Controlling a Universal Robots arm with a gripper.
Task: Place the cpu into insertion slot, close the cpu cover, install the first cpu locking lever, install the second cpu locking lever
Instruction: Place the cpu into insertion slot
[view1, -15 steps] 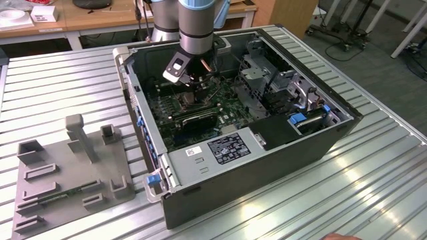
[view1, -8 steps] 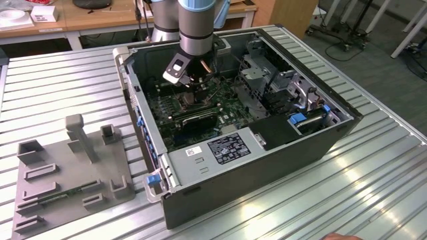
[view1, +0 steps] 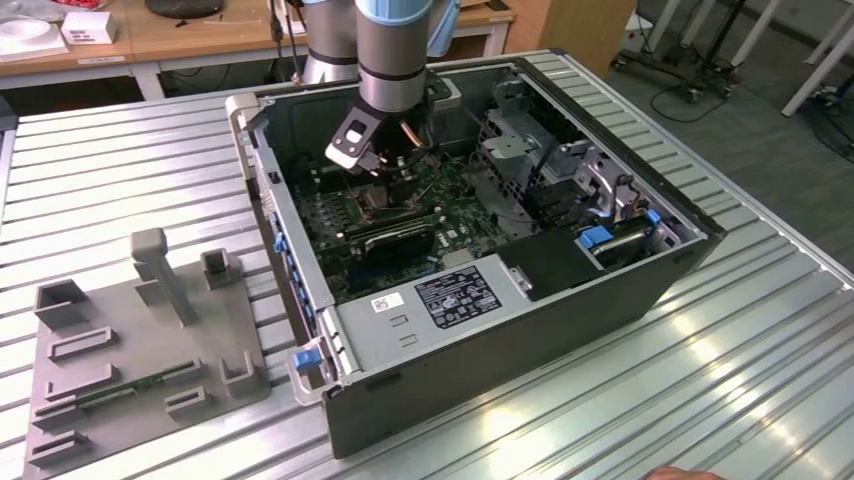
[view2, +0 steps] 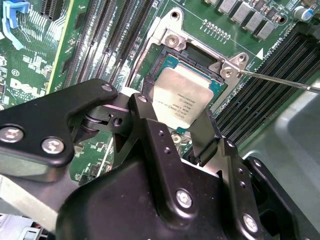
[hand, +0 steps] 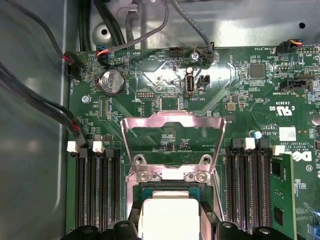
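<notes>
Here, flat square silvery-metal cpu (view2: 182, 97).

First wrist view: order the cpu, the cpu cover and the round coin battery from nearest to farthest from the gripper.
1. The cpu, lying in the socket.
2. The cpu cover, swung open just beyond the socket.
3. The coin battery, farthest, past the cover on the green board.

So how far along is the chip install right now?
Nothing looks finished yet. In hand: the gripper is open around the chip right at the socket; I can't tell if it's seated. Left to do: the cover is flipped open, and a thin lever sticks out unlatched.
</notes>
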